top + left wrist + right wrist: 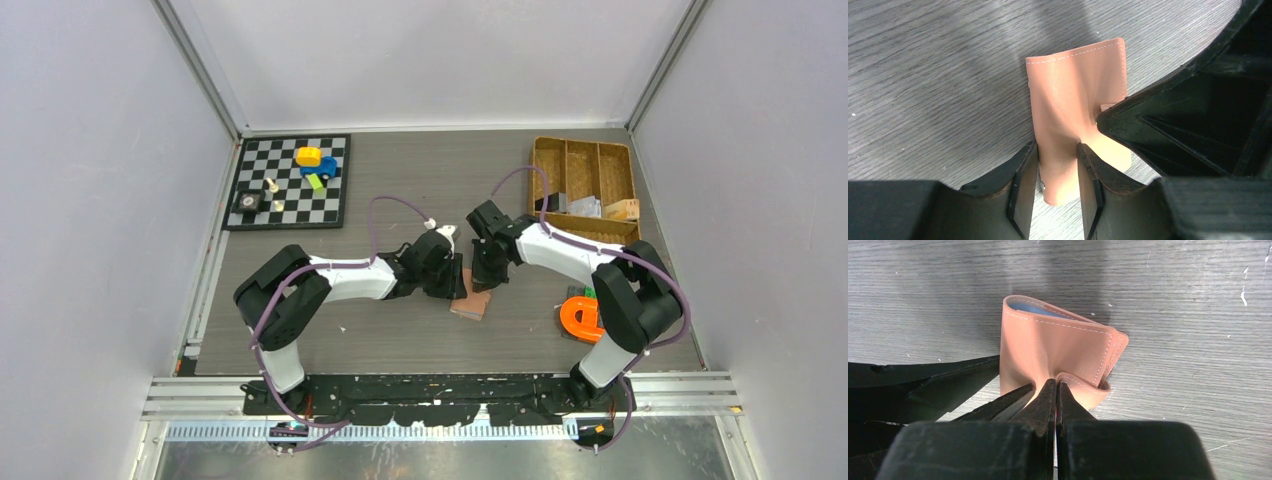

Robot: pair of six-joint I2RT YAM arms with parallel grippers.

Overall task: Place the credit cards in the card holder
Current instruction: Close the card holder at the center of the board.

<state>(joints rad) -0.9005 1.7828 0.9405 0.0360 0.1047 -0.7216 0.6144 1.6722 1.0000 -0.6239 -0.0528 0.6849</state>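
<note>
Currently, at the far left, the chessboard is lying well apart from the work and is playing no part. Your left gripper is clamping the folded spine side of the card holder; its jaws are standing partly apart, with the salmon-pink leather bunching between them. The card holder is sitting on the table at the centre, between the two arms, and it is being spread rather than lying flat. Your right gripper is pinching a flap on the other side, its jaws pressing almost together on a thin fold of leather. A blue strip is showing inside the open mouth in the right wrist view; you cannot tell whether it is lining or a card. Farther right, the wicker tray is holding small flat pieces, pale and dark, that are probably the credit cards, though they are appearing too small to confirm. Judging from this, you are working on the opening step only: neither gripper is carrying a card, so picking up and inserting the cards is remaining.
</note>
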